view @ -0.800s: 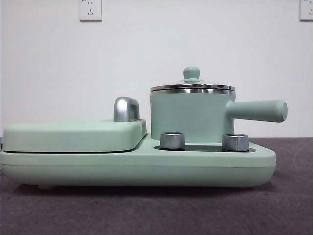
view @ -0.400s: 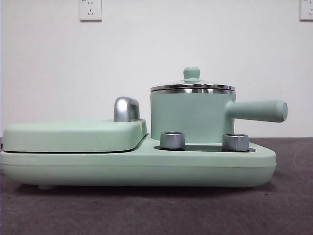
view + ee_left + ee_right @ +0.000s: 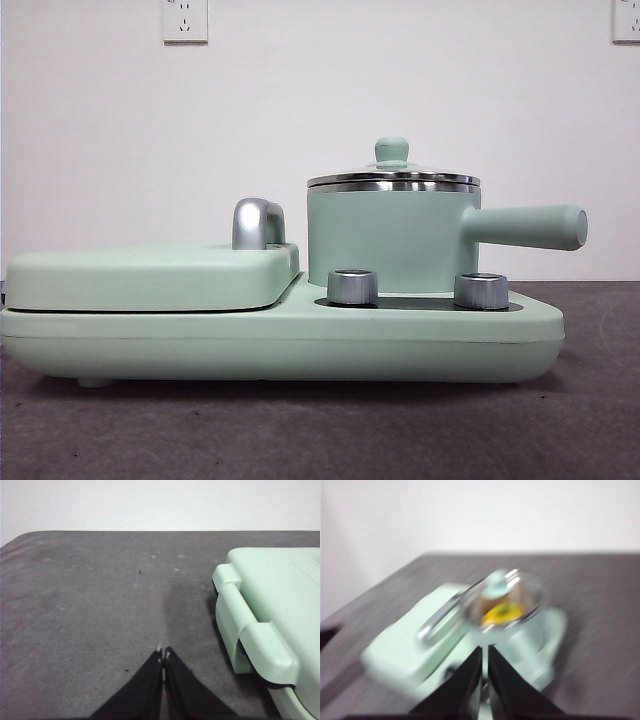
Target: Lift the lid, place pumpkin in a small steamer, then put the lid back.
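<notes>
**Both claws clenched on nothing, pumpkin under the lid**

Right gripper [image 3: 485,655] hung pinched shut and empty, lower centre of its blurred wrist view, aimed at the small steamer [image 3: 390,240]; left gripper [image 3: 163,655] was likewise closed over the bare table [image 3: 90,605], beside the griddle cover [image 3: 270,595]. Across the front views nothing on the table had shifted; the lid [image 3: 393,178], steel-rimmed with a mint knob, sat on the pot right of centre. Through its clear centre a yellow pumpkin [image 3: 502,612] showed inside; the task looked finished.

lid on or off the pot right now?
On. The lid sits flat on the pot's steel rim, knob up. Through its clear centre, the blurred right wrist view shows something yellow inside, likely the pumpkin.
</notes>
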`<move>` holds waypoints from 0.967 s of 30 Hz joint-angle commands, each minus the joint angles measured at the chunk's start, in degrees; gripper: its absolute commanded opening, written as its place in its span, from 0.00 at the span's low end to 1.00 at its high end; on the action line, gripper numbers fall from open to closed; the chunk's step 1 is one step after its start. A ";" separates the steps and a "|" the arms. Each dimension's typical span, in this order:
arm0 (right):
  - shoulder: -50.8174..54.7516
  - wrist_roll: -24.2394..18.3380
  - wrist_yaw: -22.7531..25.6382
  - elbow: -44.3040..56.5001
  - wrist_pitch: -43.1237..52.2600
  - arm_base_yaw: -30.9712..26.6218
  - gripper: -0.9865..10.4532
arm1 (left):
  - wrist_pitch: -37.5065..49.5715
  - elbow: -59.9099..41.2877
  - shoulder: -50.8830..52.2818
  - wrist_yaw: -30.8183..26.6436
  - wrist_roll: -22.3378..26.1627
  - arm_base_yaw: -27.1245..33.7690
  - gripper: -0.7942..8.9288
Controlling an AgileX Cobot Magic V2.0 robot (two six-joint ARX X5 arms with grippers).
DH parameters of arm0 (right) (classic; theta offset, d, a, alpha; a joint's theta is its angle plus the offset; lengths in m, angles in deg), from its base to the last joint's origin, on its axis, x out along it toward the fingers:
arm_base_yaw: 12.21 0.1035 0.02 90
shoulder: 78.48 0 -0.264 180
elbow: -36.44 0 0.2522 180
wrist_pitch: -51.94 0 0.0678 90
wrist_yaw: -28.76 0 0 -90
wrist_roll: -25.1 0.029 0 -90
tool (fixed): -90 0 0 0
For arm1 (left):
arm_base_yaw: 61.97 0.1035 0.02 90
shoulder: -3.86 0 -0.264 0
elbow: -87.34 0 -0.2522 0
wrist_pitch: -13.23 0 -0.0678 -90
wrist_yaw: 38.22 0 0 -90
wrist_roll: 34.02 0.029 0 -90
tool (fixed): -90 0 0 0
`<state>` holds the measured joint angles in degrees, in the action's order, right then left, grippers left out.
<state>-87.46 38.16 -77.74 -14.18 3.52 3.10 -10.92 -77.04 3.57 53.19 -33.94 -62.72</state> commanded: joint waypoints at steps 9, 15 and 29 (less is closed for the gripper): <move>8.50 -2.21 10.38 20.83 19.04 -17.33 0.10 | -0.35 -1.11 0.11 0.07 0.57 0.11 0.09; 8.61 -9.11 15.45 29.90 22.53 -17.86 0.10 | -0.35 -1.11 0.11 0.07 0.57 0.11 0.09; 8.76 -15.26 18.69 35.89 24.06 -18.18 0.10 | -0.35 -1.11 0.11 0.07 0.57 0.11 0.09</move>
<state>-78.87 23.51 -59.64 21.21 27.28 -14.91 -10.92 -77.04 3.57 53.19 -33.92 -62.72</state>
